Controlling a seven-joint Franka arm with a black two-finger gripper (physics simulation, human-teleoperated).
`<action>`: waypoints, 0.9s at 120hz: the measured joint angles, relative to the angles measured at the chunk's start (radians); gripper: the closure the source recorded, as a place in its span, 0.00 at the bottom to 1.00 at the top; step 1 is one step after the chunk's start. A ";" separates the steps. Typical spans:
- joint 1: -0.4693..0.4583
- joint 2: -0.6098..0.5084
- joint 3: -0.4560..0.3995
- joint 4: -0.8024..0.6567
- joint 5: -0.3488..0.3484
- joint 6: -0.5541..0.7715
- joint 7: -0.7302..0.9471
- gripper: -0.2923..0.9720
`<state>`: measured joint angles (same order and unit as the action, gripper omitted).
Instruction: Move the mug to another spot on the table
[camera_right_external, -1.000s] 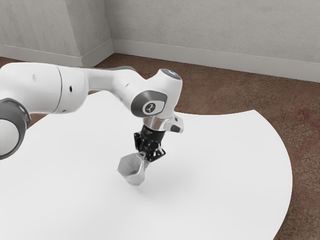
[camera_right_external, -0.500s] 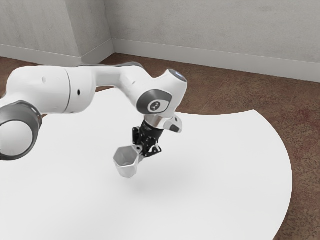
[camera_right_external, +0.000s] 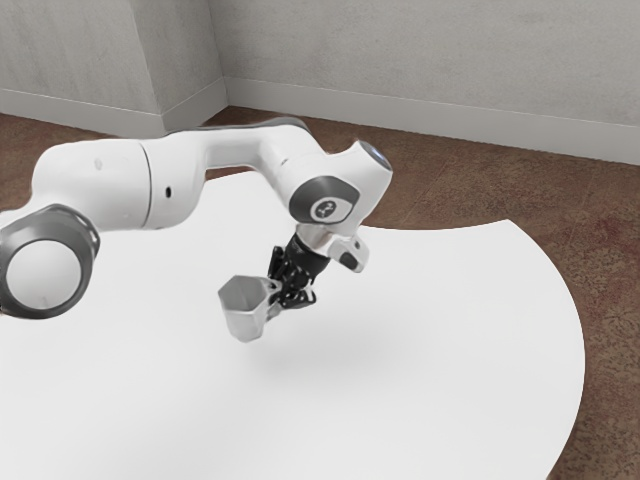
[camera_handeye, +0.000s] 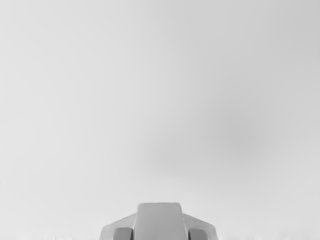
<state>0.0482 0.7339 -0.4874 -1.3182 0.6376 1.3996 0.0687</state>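
A light grey faceted mug hangs in the air above the white table, tilted, with its open mouth facing up and toward the exterior view's left. My black gripper is shut on the mug's side nearest the exterior view's right. The mug's faint shadow lies on the table just below it. In the wrist view the mug appears as a grey angular shape right under my hand, with the bare table beyond it.
The round white table has wide free surface on all sides of the mug. Its curved edge runs along the exterior view's right, with brown floor beyond. The white arm reaches in from the exterior view's left.
My hand has lifted the mug higher and carried it toward the exterior view's left. The wrist has turned, so the mug's mouth now faces more upward.
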 joint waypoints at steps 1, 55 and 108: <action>0.000 0.002 -0.002 0.001 0.003 -0.003 0.004 0.76; 0.012 0.071 -0.073 0.036 0.100 -0.071 0.203 0.76; 0.044 0.131 -0.093 0.092 0.145 -0.051 0.372 0.76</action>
<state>0.0917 0.8653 -0.5805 -1.2263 0.7827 1.3481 0.4403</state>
